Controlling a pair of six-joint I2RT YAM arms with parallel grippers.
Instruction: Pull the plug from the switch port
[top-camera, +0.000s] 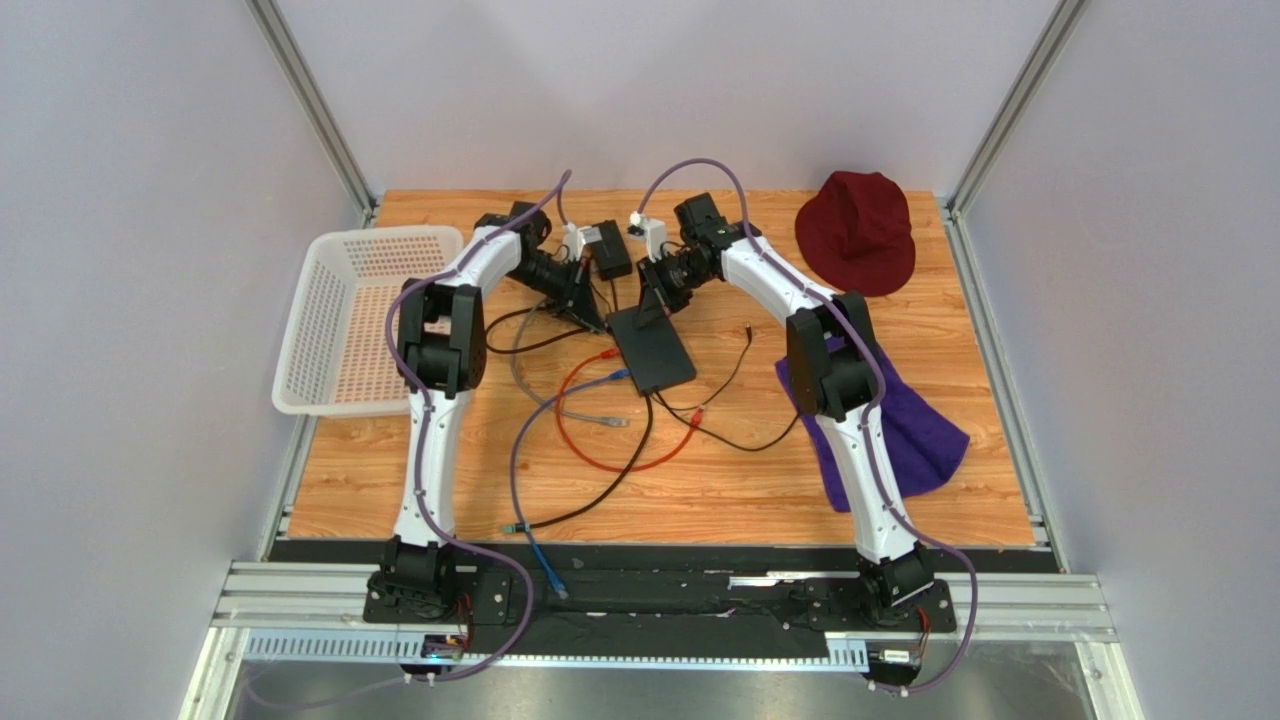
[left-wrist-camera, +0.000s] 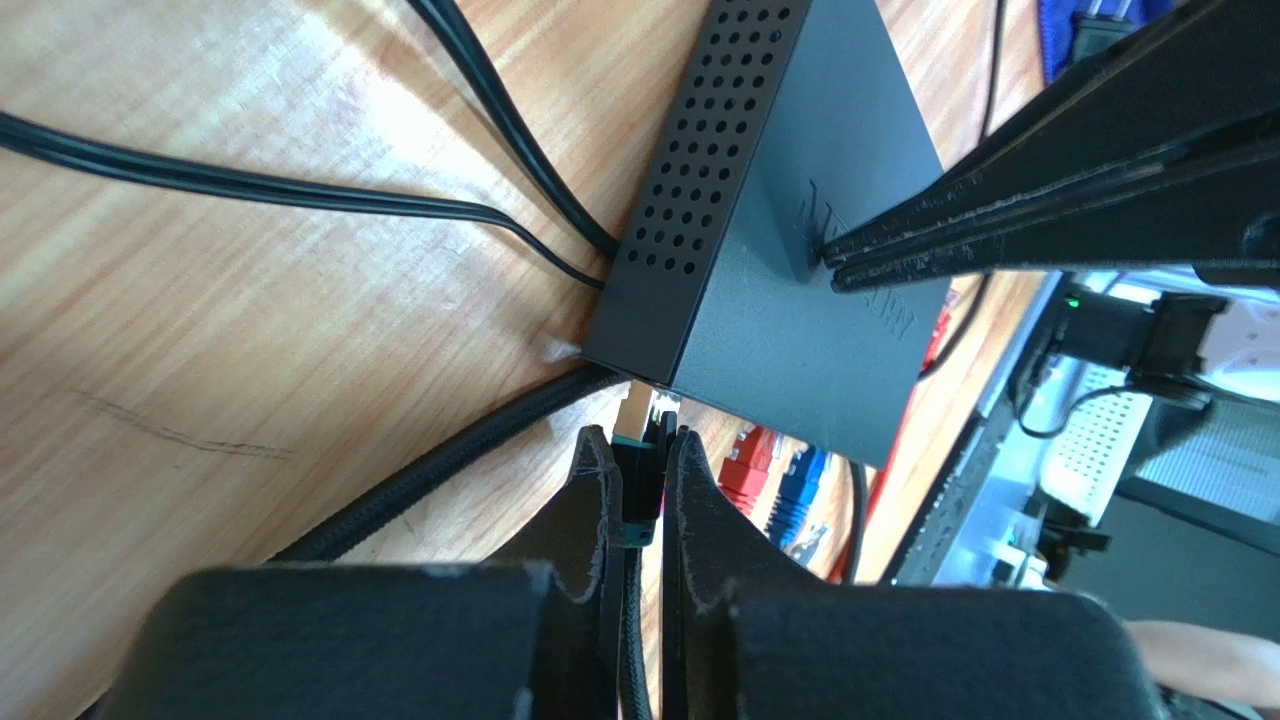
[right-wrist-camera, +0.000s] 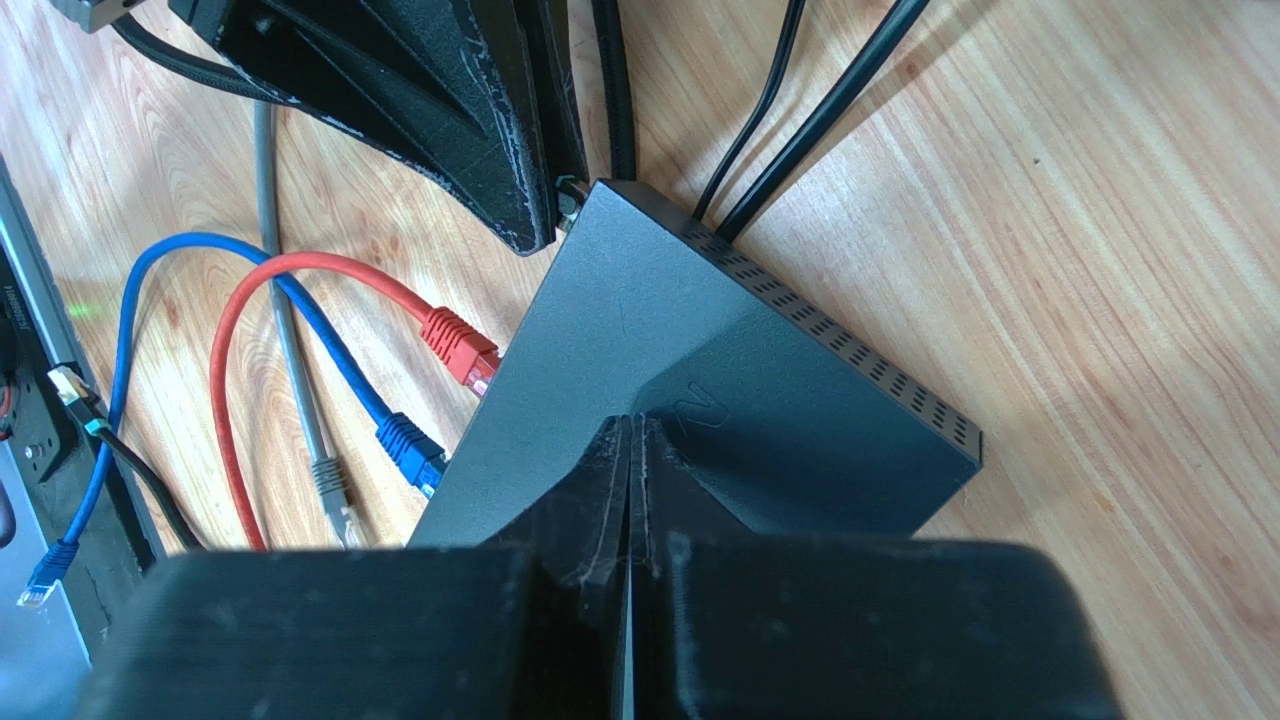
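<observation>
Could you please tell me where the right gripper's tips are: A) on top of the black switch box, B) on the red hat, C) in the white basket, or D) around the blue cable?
A: the right gripper, shut, has its tips on the flat top of the black switch box.

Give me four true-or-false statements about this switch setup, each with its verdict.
1. The right gripper is shut, its tips resting on the top of the switch. True.
2. The left gripper hangs open above the switch. False: it is shut on the plug at the switch's edge.
3. A purple cloth lies on the right side of the table. True.
4. The maroon hat lies on the purple cloth. False: it sits apart from it, at the table's far right corner.
</observation>
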